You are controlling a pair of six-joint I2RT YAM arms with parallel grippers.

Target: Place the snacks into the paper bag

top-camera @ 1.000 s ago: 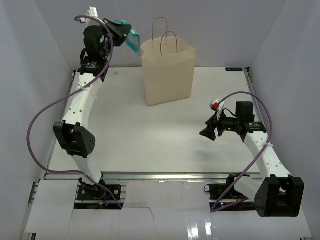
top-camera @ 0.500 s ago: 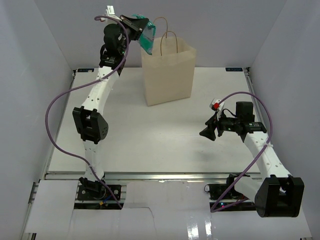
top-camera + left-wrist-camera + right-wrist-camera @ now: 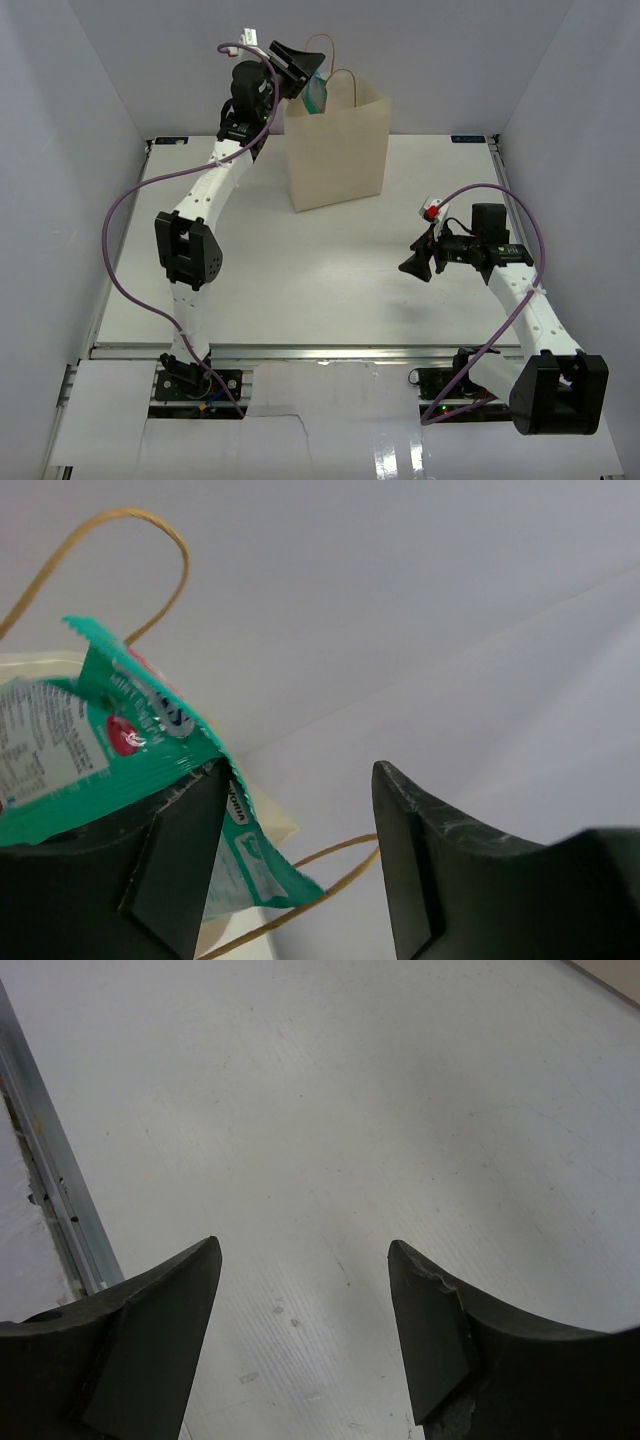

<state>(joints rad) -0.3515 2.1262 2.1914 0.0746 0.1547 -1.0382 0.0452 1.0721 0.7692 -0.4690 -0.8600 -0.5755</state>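
Observation:
The cream paper bag (image 3: pixel 337 150) stands upright at the back of the table, its twine handles (image 3: pixel 150 525) raised. My left gripper (image 3: pixel 300 62) hovers just above the bag's left rim, jaws open. A teal-and-white snack pouch (image 3: pixel 316 95) hangs at the bag's mouth. In the left wrist view the pouch (image 3: pixel 90 740) rests only against the left finger (image 3: pixel 170 870), with a wide gap to the other finger; the gripper (image 3: pixel 300 775) grips nothing. My right gripper (image 3: pixel 412 265) stands open and empty low over the table's right side, as the right wrist view (image 3: pixel 300 1250) also shows.
The white table (image 3: pixel 300 270) lies between the arms. A metal rail (image 3: pixel 40 1160) runs along the table's edge in the right wrist view. White walls close in the back and both sides. A purple cable (image 3: pixel 120 250) loops off the left arm.
The left arm swung right, carrying the teal pouch from left of the bag to over its mouth. Its jaws then opened and the pouch dropped lower. The right arm stayed still.

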